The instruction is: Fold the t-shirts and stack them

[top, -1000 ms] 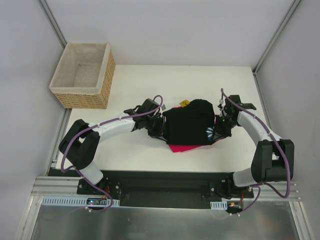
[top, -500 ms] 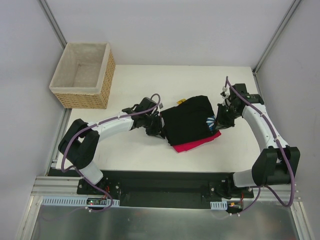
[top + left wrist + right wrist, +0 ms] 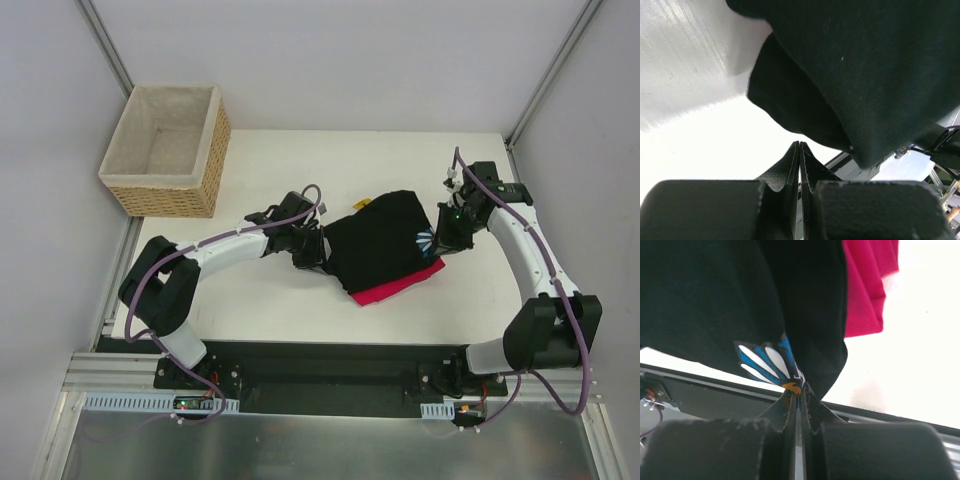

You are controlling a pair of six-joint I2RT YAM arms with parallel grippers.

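The black t-shirt (image 3: pixel 380 240) lies folded mid-table on top of the pinkish-red t-shirt (image 3: pixel 395 288), whose edge shows along the near right side. My right gripper (image 3: pixel 441 238) is shut on the black shirt's right edge at the blue and white daisy print (image 3: pixel 767 362). In the right wrist view that cloth meets the gripper (image 3: pixel 799 389), and red cloth (image 3: pixel 865 295) hangs behind. My left gripper (image 3: pixel 318 256) sits at the black shirt's left edge. In its wrist view the gripper (image 3: pixel 800 145) is shut with nothing between the tips, and the black cloth (image 3: pixel 865 65) hangs just beyond them.
A wicker basket (image 3: pixel 168 135) with pale lining stands at the table's back left corner. A small yellow tag (image 3: pixel 363 203) pokes out behind the shirts. Metal frame posts rise at the back corners. The white table (image 3: pixel 270 310) ends close behind the right arm.
My right gripper moved up and slightly back with the printed edge, dragging and turning the shirts. My left gripper closed and stayed at the left edge.
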